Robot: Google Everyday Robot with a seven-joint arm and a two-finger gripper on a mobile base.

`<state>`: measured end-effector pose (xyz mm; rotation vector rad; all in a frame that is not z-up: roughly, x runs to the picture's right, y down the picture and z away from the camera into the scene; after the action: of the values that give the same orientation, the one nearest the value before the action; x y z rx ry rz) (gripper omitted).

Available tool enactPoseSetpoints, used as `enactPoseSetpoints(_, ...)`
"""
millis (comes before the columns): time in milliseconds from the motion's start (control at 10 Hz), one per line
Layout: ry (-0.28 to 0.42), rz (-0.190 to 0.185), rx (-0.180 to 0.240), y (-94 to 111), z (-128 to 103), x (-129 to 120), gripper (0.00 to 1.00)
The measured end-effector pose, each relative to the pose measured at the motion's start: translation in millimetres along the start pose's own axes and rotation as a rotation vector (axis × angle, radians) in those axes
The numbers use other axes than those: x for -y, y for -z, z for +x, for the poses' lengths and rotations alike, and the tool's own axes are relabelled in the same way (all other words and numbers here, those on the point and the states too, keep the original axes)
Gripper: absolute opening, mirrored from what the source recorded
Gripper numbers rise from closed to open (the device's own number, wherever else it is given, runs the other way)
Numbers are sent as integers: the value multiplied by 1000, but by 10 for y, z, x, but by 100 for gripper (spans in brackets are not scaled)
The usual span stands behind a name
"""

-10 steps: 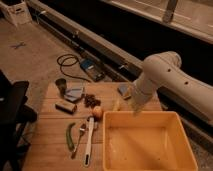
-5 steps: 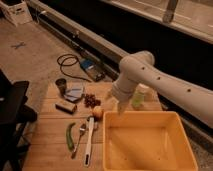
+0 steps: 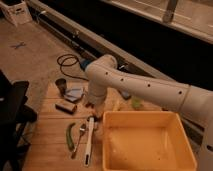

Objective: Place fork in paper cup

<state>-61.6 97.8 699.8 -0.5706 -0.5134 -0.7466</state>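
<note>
The fork [image 3: 78, 140] is slim and pale. It lies on the wooden table [image 3: 50, 150] between a green vegetable [image 3: 69, 136] and a longer white-handled utensil [image 3: 89, 142]. My white arm [image 3: 107, 75] reaches in from the right and bends down. The gripper [image 3: 97, 113] hangs at its lower end, just above the top of the white-handled utensil, a little up and right of the fork. The paper cup is mostly hidden behind the arm; a pale bit [image 3: 118, 105] shows just right of it.
A large yellow bin [image 3: 150, 120] fills the table's right front. A greenish translucent cup [image 3: 136, 102] stands behind it. A small dark cup [image 3: 61, 86], a blue cloth [image 3: 75, 93], a dark block [image 3: 66, 107] and small red bits [image 3: 88, 105] sit at the back left. A black chair [image 3: 12, 112] stands left of the table.
The arm has swung left across the table. The gripper has moved from behind the bin's back left corner to a spot above the utensils. The objects on the table have not moved.
</note>
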Motion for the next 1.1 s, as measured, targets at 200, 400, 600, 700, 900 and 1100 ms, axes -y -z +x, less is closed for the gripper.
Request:
enactPoseSetpoints(200,-3,1,-1,4,13,-12,65)
enactPoseSetpoints(400,0,0,-15,-10,-1,-9,65)
enactPoseSetpoints(600,10,5,-48,-128,-121,83,65)
enactPoseSetpoints(700,12,13,-50,-226,-200,129,65)
enactPoseSetpoints(900,15,29,-25,-386,-280,181,65)
enactPoseSetpoints(1100,36,25,19,-568,-437,303,65)
